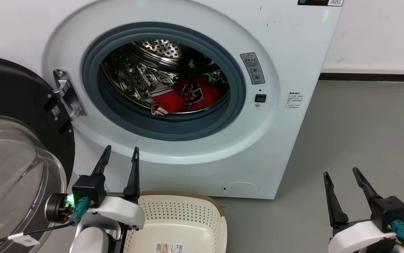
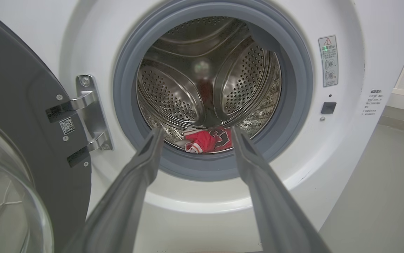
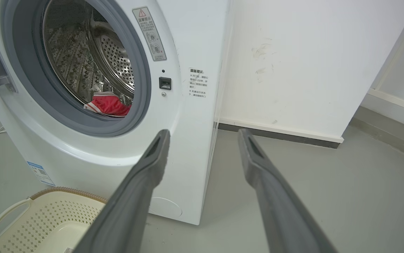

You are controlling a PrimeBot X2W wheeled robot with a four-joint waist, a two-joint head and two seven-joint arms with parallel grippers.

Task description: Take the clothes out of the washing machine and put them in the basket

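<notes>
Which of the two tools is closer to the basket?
The left tool, just by the far left corner of the basket; the right tool hangs apart over the grey floor.

The large white front-loading washing machine (image 1: 293, 42) carries, right of centre, a grey warning sticker (image 1: 252, 68) with a red exclamation triangle; its characters, and the small print block (image 1: 293, 101) lower right, are too small to read. At left, a QR code sticker (image 1: 56, 111) sits on the black round door (image 1: 12, 88). Black-and-white numerals on the red fabric garment (image 1: 191, 96) are unclear. At bottom centre, a barcode label (image 1: 168, 248) lies in the cream-white perforated plastic basket (image 1: 181, 211).
</notes>
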